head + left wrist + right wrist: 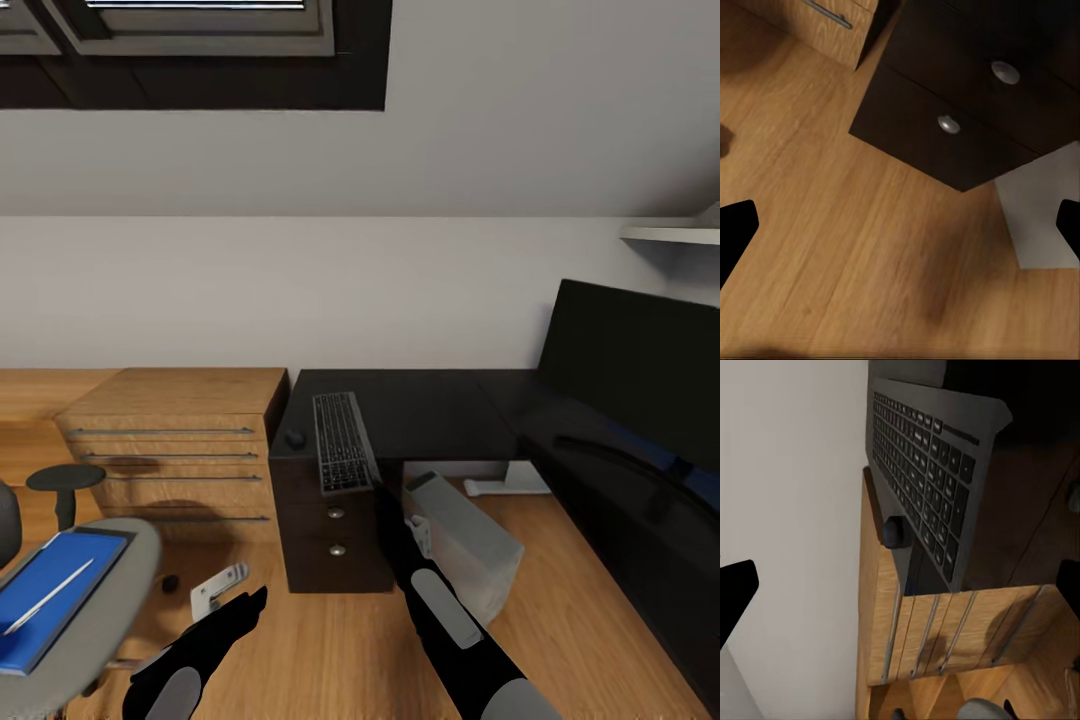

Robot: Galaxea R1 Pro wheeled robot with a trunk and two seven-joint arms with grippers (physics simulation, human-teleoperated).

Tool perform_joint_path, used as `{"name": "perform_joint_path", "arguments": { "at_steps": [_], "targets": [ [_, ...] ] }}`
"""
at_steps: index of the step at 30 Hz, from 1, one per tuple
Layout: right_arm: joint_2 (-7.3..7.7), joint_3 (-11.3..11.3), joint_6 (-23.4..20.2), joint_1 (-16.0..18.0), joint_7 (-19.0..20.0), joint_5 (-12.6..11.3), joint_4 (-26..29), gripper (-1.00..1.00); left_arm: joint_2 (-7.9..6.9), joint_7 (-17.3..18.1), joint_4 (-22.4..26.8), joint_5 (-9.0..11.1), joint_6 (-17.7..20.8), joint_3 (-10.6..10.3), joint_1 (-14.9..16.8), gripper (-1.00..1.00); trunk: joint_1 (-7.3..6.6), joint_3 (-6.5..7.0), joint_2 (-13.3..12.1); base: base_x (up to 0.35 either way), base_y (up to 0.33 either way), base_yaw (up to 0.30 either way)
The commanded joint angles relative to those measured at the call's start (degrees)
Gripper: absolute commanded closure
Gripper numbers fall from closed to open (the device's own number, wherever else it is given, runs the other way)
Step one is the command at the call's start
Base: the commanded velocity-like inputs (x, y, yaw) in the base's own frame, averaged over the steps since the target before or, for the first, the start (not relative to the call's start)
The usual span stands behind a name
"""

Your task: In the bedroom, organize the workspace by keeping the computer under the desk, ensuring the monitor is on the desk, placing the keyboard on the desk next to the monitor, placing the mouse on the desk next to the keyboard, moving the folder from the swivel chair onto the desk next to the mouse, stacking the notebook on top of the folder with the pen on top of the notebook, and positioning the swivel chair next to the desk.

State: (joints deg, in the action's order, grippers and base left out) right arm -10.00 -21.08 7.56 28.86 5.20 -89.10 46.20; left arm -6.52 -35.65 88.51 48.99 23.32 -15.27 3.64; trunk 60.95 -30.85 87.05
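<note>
The keyboard lies on the black desk and overhangs its front edge above the drawer unit. The small dark mouse sits on its left side. The monitor stands on the desk's right wing. The light-grey computer is on the floor by the drawers, partly under the desk. At lower left the swivel chair carries the blue folder with the white pen on it. My right gripper is open just below the keyboard's near end. My left gripper is open over the floor.
A light wooden chest with bar handles stands against the desk's left side. The chair's black armrest and a chrome base leg are near my left arm. A white shelf hangs at upper right.
</note>
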Motion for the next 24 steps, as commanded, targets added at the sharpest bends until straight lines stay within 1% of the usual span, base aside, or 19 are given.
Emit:
{"name": "perform_joint_path", "arguments": {
  "at_steps": [1,9,14,17,19,22,23,24],
  "targets": [
    [0.00,-0.1,0.4,0.1,0.3,-0.6,-0.1,-1.00,-0.04,-0.5,0.1,0.4,0.1,-0.1,0.1,-1.00,-0.02,-0.06,0.0,-0.219,-0.139,0.000],
    [0.00,0.0,0.6,0.1,0.2,-0.6,-0.3,-1.00,0.01,-0.6,0.1,0.4,0.1,-0.3,0.1,-1.00,-0.02,-0.06,0.0,-0.215,-0.157,0.000],
    [0.00,-0.1,0.6,0.1,-0.2,-0.5,-0.3,-1.00,0.02,-0.6,0.1,0.4,0.1,-0.3,0.1,-1.00,-0.02,-0.06,0.0,-0.054,-0.042,0.000],
    [0.00,-0.1,0.6,0.1,-1.1,-0.4,-0.3,-1.00,0.02,-0.6,0.1,0.4,0.1,-0.4,0.1,-1.00,-0.68,0.48,-1.2,-0.018,-0.014,0.000],
    [0.00,-0.1,0.6,0.1,-2.3,0.0,-0.3,-1.00,0.04,-0.7,0.1,0.4,0.1,-0.5,0.1,-1.00,-1.12,0.84,-2.0,-0.008,-0.006,0.000],
    [0.00,-0.1,0.5,0.1,-3.8,2.0,-0.3,-1.00,0.06,-0.7,0.1,0.4,0.1,-0.6,0.1,-1.00,-1.78,1.38,-3.2,-0.004,-0.003,0.000],
    [0.00,0.0,0.5,0.1,-4.2,3.6,-0.3,-1.00,0.05,-0.7,0.0,0.4,0.1,-0.6,0.1,-1.00,-2.00,1.56,-3.6,-0.002,-0.001,0.000],
    [0.00,0.0,0.5,0.1,-4.4,4.4,-0.3,-1.00,0.04,-0.7,-0.1,0.4,0.1,-0.6,0.1,-1.00,-2.22,1.74,-4.0,-0.001,-0.001,0.000]
  ]
}}
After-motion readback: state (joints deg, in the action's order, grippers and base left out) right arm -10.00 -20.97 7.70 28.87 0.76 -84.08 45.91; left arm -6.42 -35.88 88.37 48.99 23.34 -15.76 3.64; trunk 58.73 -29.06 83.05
